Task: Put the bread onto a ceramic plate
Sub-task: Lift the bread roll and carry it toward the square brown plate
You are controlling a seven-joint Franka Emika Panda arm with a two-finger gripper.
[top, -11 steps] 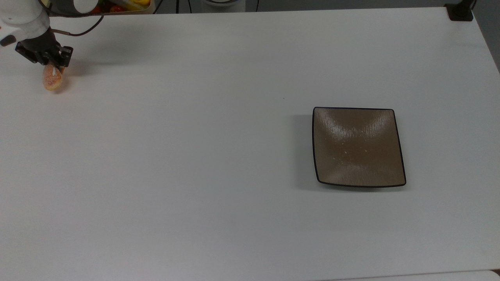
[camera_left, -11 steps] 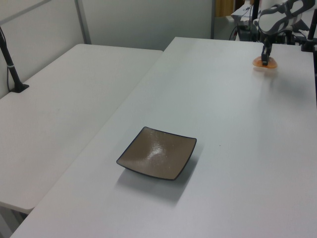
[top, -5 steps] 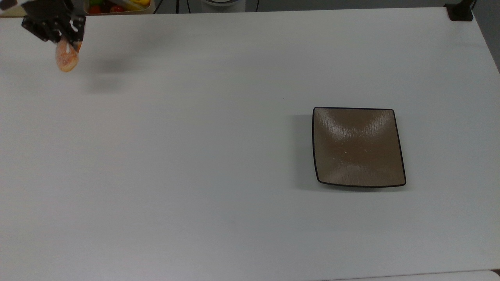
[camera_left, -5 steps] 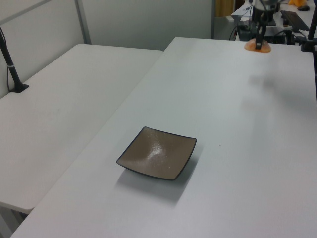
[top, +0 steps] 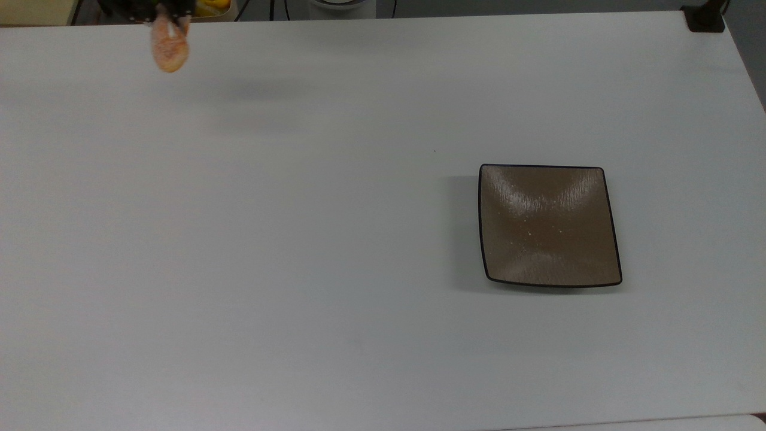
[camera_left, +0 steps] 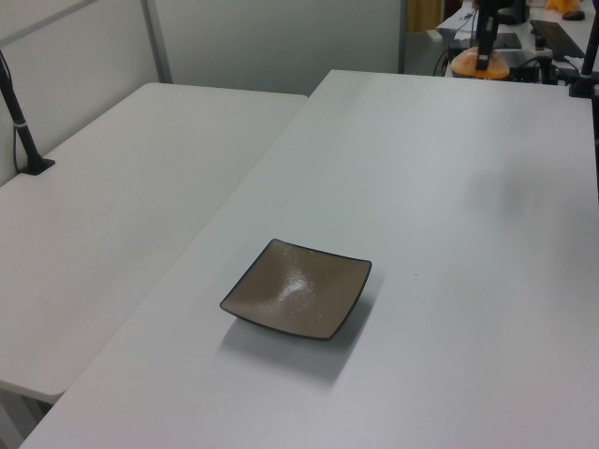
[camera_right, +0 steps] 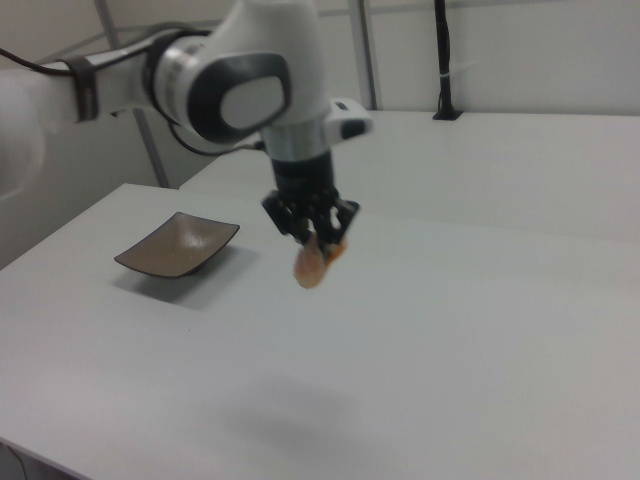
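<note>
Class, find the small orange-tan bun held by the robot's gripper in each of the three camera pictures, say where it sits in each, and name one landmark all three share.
Top view: the small orange-tan bun hangs at the upper left, near the table's far edge.
Left view: the bun is at the top right, far from the camera.
Right view: the bun is near the centre, lifted off the table in the gripper.
Shared landmark: the square glossy brown ceramic plate.

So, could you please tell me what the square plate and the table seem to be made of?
The square plate looks like glazed ceramic: glossy brown, with bright streaky reflections across its dished centre and a thin dark rim. The table looks like a matte white laminate or painted board, smooth and even with only soft shadows on it; its core cannot be told.
</note>
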